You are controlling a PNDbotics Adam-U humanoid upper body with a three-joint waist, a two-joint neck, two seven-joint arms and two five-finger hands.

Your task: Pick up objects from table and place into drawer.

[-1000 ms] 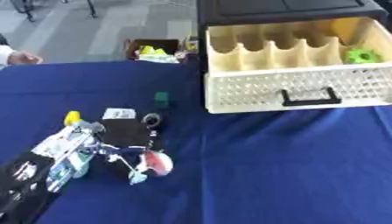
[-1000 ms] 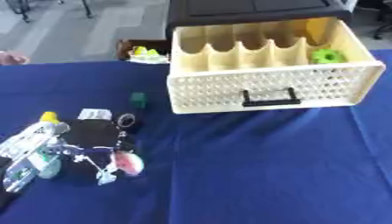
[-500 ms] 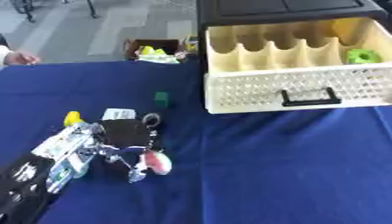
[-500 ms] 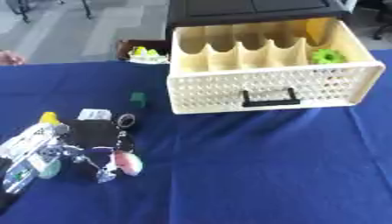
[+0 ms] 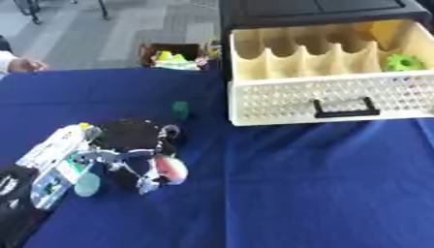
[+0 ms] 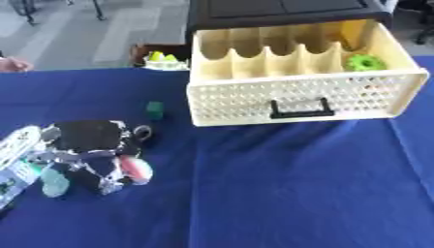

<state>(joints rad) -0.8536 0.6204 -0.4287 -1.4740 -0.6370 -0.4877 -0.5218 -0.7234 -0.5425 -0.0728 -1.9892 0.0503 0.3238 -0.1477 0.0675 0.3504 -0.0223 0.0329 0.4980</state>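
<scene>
One robot hand [image 5: 127, 150], the left, sits low on the blue worktop [image 6: 280, 193], its fingers curled round a pink and white thing [image 5: 169, 170] I cannot make out. Just beyond lies a small green block [image 6: 155, 109]. Further right the cream drawer [image 6: 305, 97] stands pulled out, a green ring [image 6: 365, 62] in one compartment. Only the right eye view shows the drawer's whole right end.

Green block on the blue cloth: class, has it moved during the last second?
No. The small green block lies just as far left of the open drawer's front corner as it did before, level with the handle.
</scene>
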